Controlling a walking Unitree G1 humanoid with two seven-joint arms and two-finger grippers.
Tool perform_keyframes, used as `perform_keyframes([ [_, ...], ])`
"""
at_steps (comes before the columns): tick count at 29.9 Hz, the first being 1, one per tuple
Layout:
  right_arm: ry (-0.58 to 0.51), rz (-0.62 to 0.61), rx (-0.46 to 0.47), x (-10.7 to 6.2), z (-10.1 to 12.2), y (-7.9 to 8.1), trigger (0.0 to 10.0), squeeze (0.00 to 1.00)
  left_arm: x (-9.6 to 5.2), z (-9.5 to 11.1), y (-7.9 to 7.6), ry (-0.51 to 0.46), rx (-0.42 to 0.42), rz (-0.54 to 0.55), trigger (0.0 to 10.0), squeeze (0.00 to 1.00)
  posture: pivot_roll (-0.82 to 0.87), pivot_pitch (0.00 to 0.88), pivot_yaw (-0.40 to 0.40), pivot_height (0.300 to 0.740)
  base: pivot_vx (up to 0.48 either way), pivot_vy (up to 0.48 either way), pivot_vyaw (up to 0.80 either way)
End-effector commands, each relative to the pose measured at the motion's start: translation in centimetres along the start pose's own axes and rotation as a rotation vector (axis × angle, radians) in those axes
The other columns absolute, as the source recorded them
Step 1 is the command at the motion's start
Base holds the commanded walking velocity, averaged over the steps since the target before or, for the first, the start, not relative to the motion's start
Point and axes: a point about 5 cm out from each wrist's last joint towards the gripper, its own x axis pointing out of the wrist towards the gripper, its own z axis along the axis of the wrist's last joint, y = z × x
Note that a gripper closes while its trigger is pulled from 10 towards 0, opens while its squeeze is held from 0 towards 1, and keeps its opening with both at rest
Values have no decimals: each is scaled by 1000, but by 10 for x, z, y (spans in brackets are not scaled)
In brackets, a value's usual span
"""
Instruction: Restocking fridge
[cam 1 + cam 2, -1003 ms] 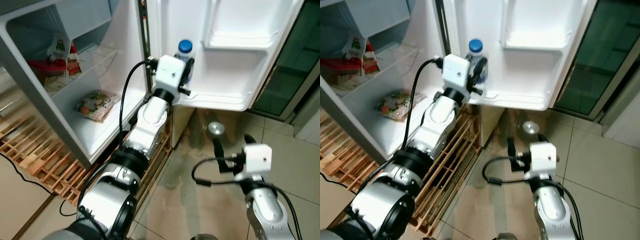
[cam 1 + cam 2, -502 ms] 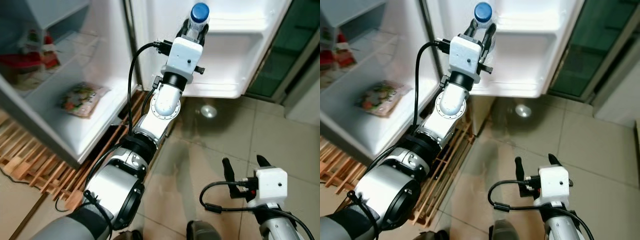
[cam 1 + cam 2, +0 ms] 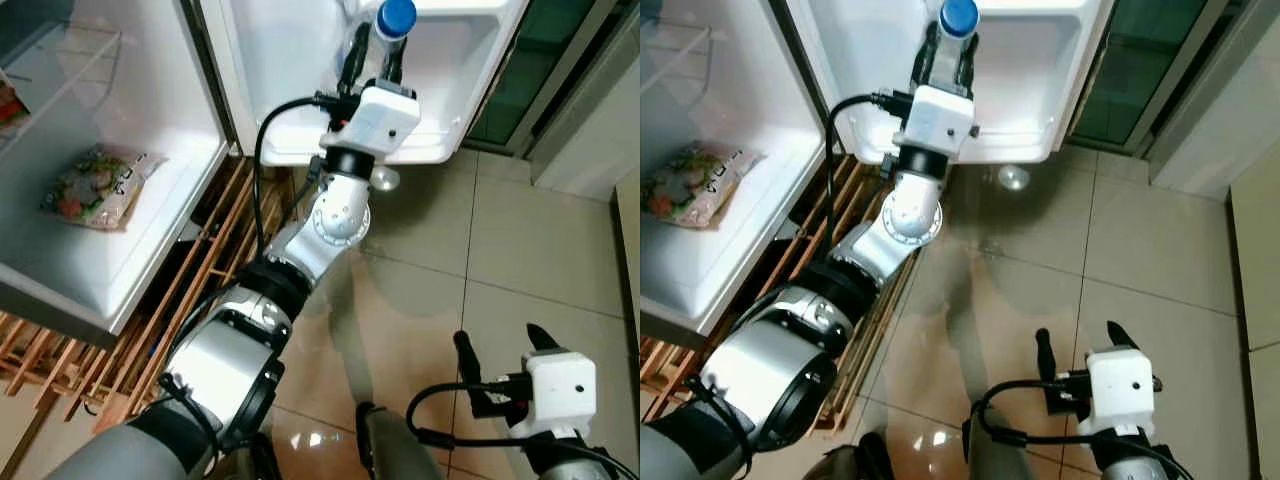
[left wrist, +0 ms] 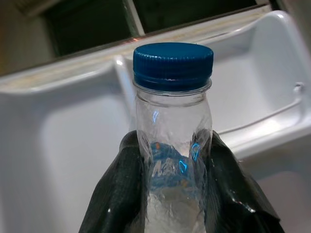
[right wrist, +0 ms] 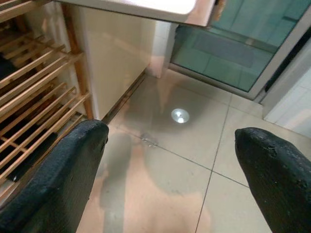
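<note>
Bottle (image 4: 172,145), clear plastic with a blue cap, sits clamped in the left claw (image 3: 372,62), raised at the far side against the open fridge door (image 3: 290,80), by its door shelf (image 4: 262,131). It looks light and thin-walled, so likely to dent and slip; holding the body below the neck, as now, seems soundest. Shelf lips leave little room around the cap. Right claw (image 3: 1077,352) hangs low and near over the tiled floor (image 5: 184,160), fingers spread, holding nothing. A food packet (image 3: 95,187) lies on the left fridge shelf (image 3: 150,250).

Open door shelf (image 3: 450,60) behind bottle (image 3: 393,30)
</note>
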Motion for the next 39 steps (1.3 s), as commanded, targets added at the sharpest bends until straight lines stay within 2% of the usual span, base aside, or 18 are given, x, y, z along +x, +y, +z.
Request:
perform_keyframes([
  [1,10,3,-14,-3,1,0,10000,1000,9,10,-1,-64,4,16,10000,0,-502,265,44,740,0,0,0],
  [4,14,4,-18,-4,1,-1,10000,1000,7,4,0,-34,25,20,10000,0,-517,273,43,740,0,0,0],
  [5,22,-1,-23,-8,1,-2,10000,1000,3,-7,2,40,39,22,10000,0,-517,273,43,740,0,0,0],
  [8,28,-7,-25,-10,1,-3,10000,1000,0,-20,8,143,27,40,10000,0,-530,280,44,740,0,0,0],
  [10,29,-10,-25,-11,1,-3,10000,1000,0,-23,10,162,30,49,10000,0,-530,280,44,740,0,0,0],
  [11,33,-14,-24,-11,1,-4,10000,1000,-3,-31,17,219,29,83,10000,0,-535,280,46,740,0,0,0],
  [18,34,-10,-26,-9,1,-4,10000,1000,-9,-40,19,275,32,88,10000,0,-522,281,39,740,0,0,0],
  [20,33,-4,-29,-8,2,-4,10000,1000,-15,-50,20,371,18,78,10000,0,-517,282,38,740,0,0,0],
  [23,32,-1,-30,-7,1,-3,10000,1000,-17,-57,22,454,-30,85,10000,0,-517,282,38,740,0,0,0],
  [29,31,2,-32,-7,2,-2,10000,1000,-9,-56,27,465,-105,123,10000,0,-515,285,40,740,0,0,0],
  [31,31,3,-33,-7,2,-2,10000,1000,-5,-55,31,473,-137,167,10000,0,-516,285,41,740,0,0,0],
  [39,32,3,-39,-8,2,-2,10000,1000,2,-50,34,425,-121,186,10000,0,-523,287,41,740,0,0,0],
])
